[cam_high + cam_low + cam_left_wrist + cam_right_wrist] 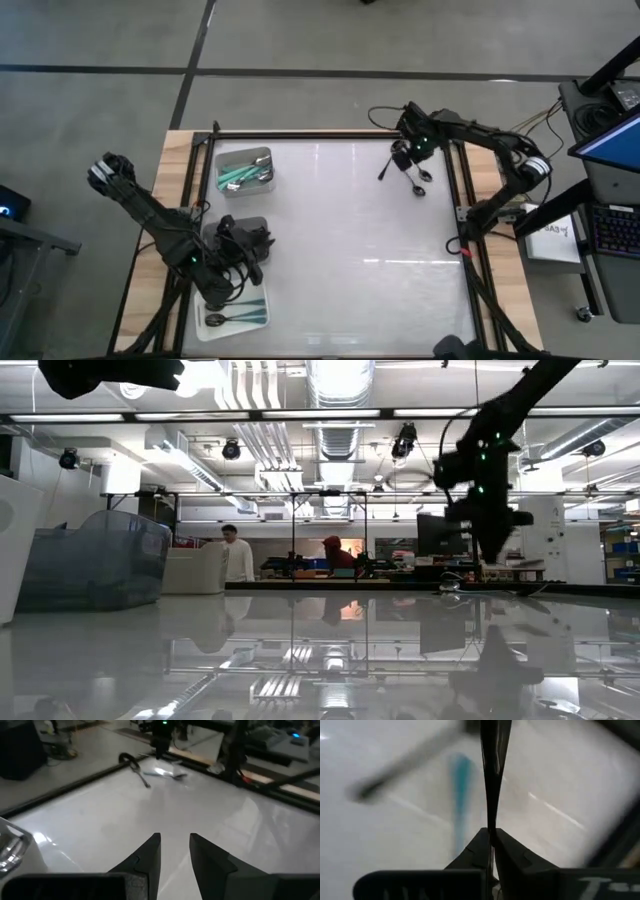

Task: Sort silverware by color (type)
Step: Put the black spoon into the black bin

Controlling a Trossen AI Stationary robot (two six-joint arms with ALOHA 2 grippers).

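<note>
Table: white top in a dark frame, mostly bare in the middle; what remains to be sorted lies near the far right corner.
Grey tray: far left of the table, holding teal-handled spoons in a loose bunch.
White tray: near left edge, with a couple of teal-handled spoons with dark-looking bowls lying in it.
Left arm: waits over the near left of the table, by a dark tray that it partly hides. Left gripper is empty, its jaws a little apart, looking across the bare top toward the far corner.
Right arm: reaches in from the right edge to the far right corner.
Right gripper: jaws closed on a black-handled spoon, which stands straight out from between the fingers; in the high view the dark handle of another spoon, lying on the table, slants away from the gripper toward the table's middle.
Loose spoons: a silvery one lies on the table just beside the right gripper; the right wrist view shows a teal-handled one under the held spoon, blurred.
Step in hand: pick-up of one black-handled spoon, grip just made. I cannot tell whether it is clear of the table.
Next move calls for: a clean lift, then a carry across the table to the waiting left gripper, for a handover.
</note>
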